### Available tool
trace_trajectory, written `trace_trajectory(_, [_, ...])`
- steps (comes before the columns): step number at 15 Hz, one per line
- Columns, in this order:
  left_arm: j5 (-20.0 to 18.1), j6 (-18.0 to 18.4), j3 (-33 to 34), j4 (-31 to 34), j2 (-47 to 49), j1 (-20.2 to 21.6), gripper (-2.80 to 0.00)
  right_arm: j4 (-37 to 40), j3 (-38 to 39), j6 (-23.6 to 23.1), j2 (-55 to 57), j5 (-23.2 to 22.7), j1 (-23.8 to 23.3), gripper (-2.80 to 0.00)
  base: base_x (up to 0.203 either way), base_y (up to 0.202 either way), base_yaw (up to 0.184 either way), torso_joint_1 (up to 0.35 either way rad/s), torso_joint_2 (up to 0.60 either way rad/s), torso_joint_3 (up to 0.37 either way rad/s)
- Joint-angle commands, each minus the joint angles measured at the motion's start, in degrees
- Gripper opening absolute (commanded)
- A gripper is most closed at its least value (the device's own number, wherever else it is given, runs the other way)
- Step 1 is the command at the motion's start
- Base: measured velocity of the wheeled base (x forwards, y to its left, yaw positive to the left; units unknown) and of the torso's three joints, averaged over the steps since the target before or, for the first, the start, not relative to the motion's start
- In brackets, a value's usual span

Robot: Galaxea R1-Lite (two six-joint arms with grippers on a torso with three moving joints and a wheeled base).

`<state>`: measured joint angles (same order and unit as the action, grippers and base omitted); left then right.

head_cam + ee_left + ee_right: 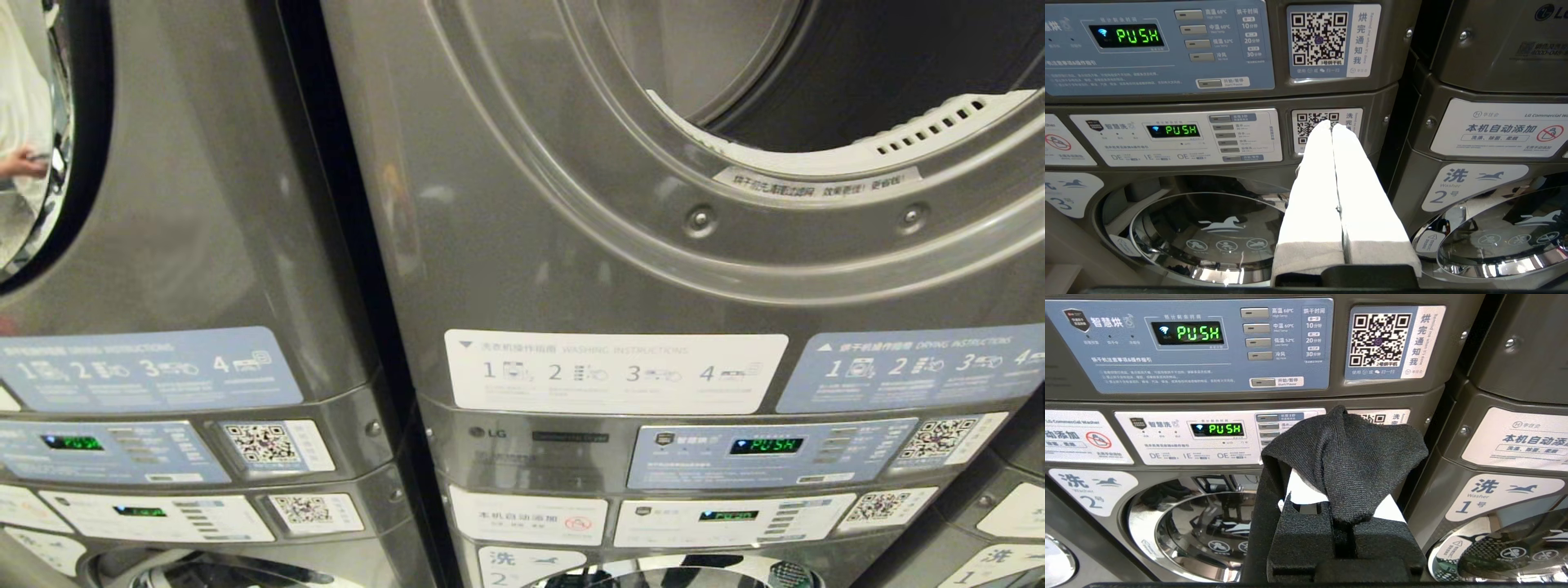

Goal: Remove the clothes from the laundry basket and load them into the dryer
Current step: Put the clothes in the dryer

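Black cloth (1347, 465) is clamped in right gripper (1345, 457) jaws; left gripper (1333, 134) jaws pressed together, holding nothing; two stacked machines ahead

The left pincer (1333, 126) pointed forward and level, its two white fingers (1310, 196) pressed flat together along their whole length with nothing between them. The right pincer (1345, 457) also reached forward and level, its jaws closed on a black cloth (1347, 461) draped over the fingertips. Neither arm appeared in the head view.
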<state>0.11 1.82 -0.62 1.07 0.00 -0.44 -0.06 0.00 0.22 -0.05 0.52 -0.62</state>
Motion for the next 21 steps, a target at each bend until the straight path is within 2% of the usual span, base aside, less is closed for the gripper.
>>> trace_trajectory(1, [0.07, -0.06, 0.01, 0.07, 0.00, 0.00, -2.80, -0.03, 0.09, -0.05, 0.05, 0.06, 0.01, -2.80, 0.000, 0.000, 0.000, 0.060, -0.15, -0.067])
trace_trajectory(21, [0.00, -0.06, 0.01, 0.07, 0.00, 0.00, -2.80, 0.06, 0.09, -0.66, 0.05, 0.00, 0.01, -2.80, 0.000, 0.000, 0.000, 0.063, -0.12, -0.064])
